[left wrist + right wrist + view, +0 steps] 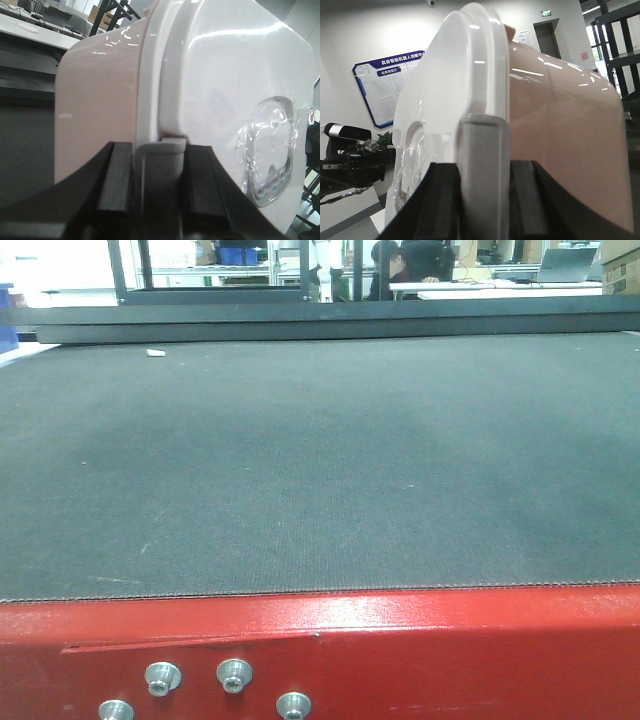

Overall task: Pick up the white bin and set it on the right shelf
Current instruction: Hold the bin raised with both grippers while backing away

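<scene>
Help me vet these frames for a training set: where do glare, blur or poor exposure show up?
Front view: soft overall, sheen on the red frame, background blown out at top left. Left wrist view: light streaks glare on the white bin; the left gripper is dark and blurred up close. Right wrist view: similar streaks on the bin; the right gripper is a near-black silhouette.

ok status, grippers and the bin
Left gripper shut on white bin. Right gripper shut on its other end. Dark metal shelf rack in sight at upper right of right wrist view.
</scene>
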`<act>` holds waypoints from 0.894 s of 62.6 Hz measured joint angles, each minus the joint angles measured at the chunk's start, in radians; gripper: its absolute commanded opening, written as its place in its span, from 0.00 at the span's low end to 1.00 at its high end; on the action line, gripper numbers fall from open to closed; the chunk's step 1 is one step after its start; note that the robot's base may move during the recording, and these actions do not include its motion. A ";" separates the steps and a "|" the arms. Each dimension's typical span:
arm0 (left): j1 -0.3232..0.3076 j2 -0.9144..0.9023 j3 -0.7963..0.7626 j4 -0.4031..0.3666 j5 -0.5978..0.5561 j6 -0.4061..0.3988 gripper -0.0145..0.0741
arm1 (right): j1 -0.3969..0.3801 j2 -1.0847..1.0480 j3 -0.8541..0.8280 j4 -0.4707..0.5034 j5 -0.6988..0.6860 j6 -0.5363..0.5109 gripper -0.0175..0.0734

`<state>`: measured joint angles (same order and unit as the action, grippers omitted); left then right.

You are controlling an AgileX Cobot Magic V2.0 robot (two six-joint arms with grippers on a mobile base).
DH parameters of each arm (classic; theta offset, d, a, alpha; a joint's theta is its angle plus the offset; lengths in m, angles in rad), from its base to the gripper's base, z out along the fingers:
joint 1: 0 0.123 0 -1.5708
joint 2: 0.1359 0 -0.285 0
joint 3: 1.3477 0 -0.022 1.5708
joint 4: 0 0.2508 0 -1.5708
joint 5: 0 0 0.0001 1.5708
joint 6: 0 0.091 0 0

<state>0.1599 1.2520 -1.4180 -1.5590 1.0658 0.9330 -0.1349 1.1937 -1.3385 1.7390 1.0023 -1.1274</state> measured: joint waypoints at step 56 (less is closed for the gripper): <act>0.000 0.000 0.000 0.002 0.000 0.000 0.03 | 0.000 0.000 0.000 0.000 0.000 0.000 0.29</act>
<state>0.1599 1.2520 -1.4180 -1.5569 1.0658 0.9330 -0.1349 1.1937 -1.3385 1.7390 1.0023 -1.1274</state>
